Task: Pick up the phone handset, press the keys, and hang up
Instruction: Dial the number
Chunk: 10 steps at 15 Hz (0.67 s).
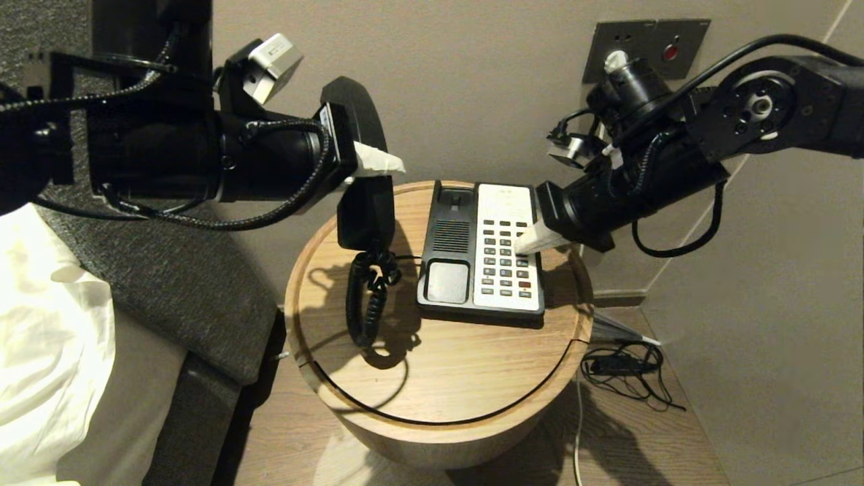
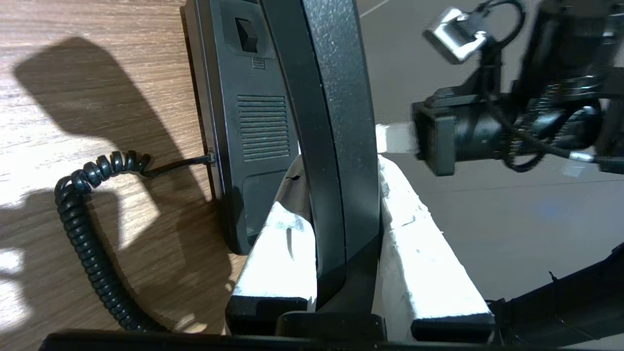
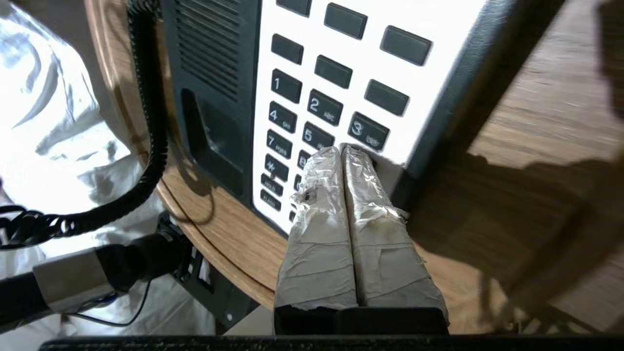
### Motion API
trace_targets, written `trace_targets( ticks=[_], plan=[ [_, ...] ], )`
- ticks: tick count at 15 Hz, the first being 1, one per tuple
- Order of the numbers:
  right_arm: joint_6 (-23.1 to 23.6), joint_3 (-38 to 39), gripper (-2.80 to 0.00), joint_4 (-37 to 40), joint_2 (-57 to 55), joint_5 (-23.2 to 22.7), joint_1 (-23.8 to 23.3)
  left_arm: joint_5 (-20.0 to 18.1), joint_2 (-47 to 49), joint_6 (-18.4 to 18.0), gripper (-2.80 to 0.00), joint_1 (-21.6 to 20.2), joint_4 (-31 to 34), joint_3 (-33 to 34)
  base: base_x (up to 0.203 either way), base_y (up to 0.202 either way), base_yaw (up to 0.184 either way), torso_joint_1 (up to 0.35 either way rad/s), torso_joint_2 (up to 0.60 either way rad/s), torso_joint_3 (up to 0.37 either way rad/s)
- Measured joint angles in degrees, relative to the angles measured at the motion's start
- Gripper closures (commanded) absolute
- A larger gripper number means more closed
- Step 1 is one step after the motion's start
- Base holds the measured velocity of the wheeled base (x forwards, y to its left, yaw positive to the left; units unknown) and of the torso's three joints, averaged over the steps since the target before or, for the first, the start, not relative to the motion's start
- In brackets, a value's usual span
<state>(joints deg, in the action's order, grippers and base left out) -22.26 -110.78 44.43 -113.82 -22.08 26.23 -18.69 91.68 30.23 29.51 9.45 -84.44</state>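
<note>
Round and wooden, the counter (image 1: 439,364) stands beside a bed, the phone base (image 1: 480,250) toward its 12 o'clock edge. My left pincer (image 2: 341,229) clamps the handset (image 1: 364,196) aloft at the base's 9 o'clock, coiled cord (image 1: 368,297) dangling. My right pincer (image 3: 343,153), fingers pressed together, pokes the keypad (image 1: 506,253) below key 3. Dialing is in hand, I judge; next, lift clear and lower the handset into its cradle.

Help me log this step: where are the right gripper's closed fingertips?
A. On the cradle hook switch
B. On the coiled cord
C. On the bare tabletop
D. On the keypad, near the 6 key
D: the right gripper, fingers together, touches the keypad just below the 3 key.
</note>
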Motion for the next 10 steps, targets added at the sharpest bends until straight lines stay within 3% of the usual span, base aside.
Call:
trace_targets(
  ticks=[8,10],
  plan=[
    [-0.8,0.7,0.0,7.7,1.8,-0.5,0.1,0.0,0.0,-0.3,0.0,0.0,0.0,0.0,0.0,0.0,0.0,0.0,0.0,0.0],
    [-0.8,0.6,0.0,9.6,1.4,-2.7,0.2,0.0,0.0,-0.2,0.0,0.0,0.0,0.4,0.0,0.0,0.0,0.0,0.0,0.0]
  ],
)
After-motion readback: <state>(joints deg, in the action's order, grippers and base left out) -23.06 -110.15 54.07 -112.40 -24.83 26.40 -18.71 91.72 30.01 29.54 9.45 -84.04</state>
